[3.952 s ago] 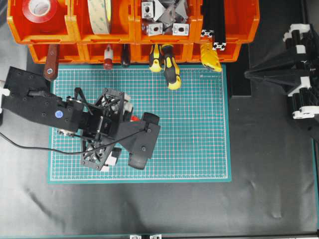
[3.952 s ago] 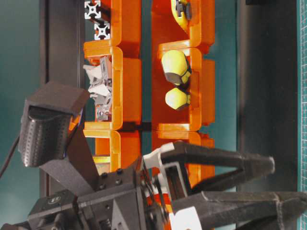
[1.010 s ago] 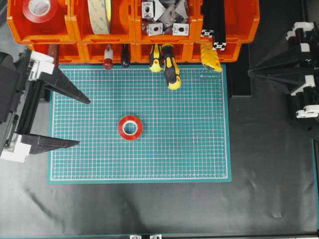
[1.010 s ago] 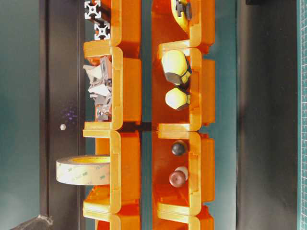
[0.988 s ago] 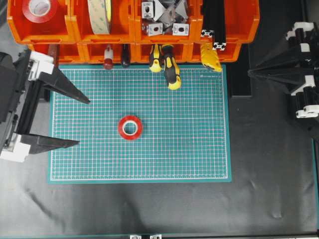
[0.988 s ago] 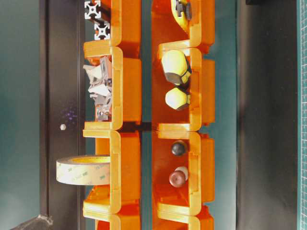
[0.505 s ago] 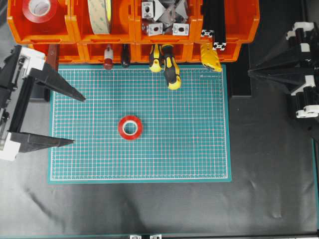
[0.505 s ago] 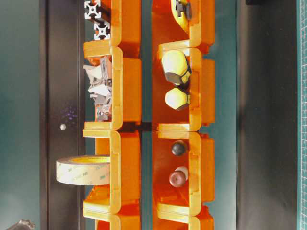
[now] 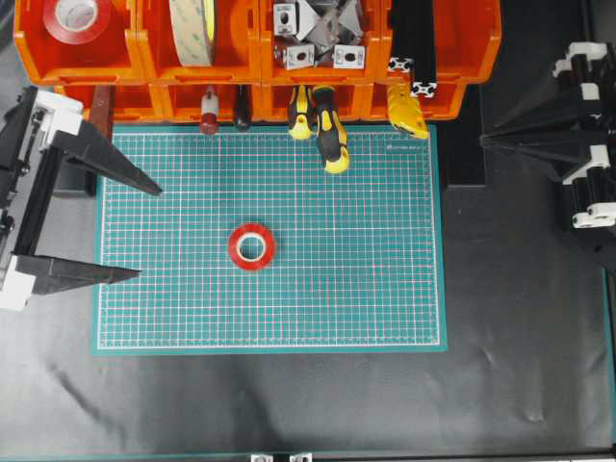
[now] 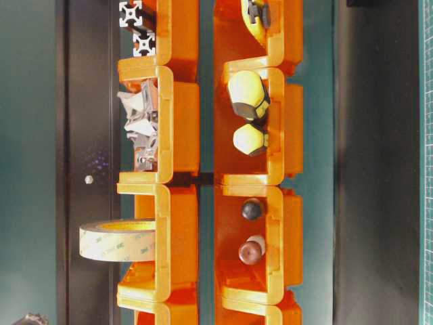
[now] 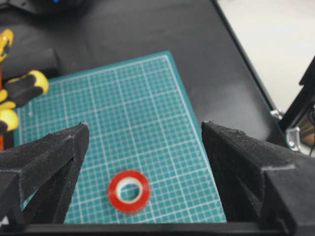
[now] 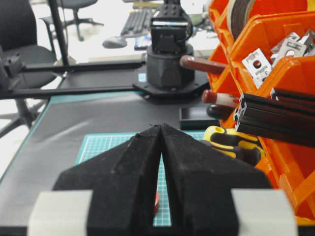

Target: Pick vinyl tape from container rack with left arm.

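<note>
The small flat red vinyl tape roll (image 9: pixel 251 247) lies alone on the green gridded cutting mat (image 9: pixel 385 289), clear of the bright orange plastic container rack (image 9: pixel 250 58). The left claw (image 9: pixel 125 229) stands wide apart, empty, beside the mat. The pick looks complete; retreating seems all that remains.

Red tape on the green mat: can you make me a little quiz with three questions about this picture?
1. True or false: the small red tape roll lies flat on the green mat.
2. The left gripper is: A) open, B) shut on the tape.
3. Fill in: the cream tape roll sits in the orange ____.

Key: 1 true; 2 A; 3 rack.
</note>
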Robot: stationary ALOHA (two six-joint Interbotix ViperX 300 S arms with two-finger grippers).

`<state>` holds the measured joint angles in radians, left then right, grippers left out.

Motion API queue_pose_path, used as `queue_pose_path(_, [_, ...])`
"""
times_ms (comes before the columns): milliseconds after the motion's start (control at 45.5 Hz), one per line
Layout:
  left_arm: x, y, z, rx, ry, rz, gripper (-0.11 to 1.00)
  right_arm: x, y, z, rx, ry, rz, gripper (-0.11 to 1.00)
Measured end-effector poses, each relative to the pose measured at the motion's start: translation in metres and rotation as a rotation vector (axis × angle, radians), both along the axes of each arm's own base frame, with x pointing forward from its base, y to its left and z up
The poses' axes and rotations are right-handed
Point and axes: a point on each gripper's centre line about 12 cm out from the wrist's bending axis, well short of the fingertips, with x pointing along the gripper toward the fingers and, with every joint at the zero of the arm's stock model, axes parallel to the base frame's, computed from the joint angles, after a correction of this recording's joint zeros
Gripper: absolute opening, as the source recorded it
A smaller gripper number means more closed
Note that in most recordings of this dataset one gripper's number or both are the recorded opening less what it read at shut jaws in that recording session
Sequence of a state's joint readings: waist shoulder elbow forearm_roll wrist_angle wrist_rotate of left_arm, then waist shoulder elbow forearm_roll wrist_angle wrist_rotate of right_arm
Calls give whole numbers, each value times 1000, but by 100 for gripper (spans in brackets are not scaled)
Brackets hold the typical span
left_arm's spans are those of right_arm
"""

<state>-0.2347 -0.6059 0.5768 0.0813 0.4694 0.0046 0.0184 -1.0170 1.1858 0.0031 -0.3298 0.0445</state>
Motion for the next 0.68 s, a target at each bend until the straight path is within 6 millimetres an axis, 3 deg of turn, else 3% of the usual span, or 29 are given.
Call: queue_pose_path(681, [-3,2,-3,-2,2,6,89,0,0,0,0,-2,0,1])
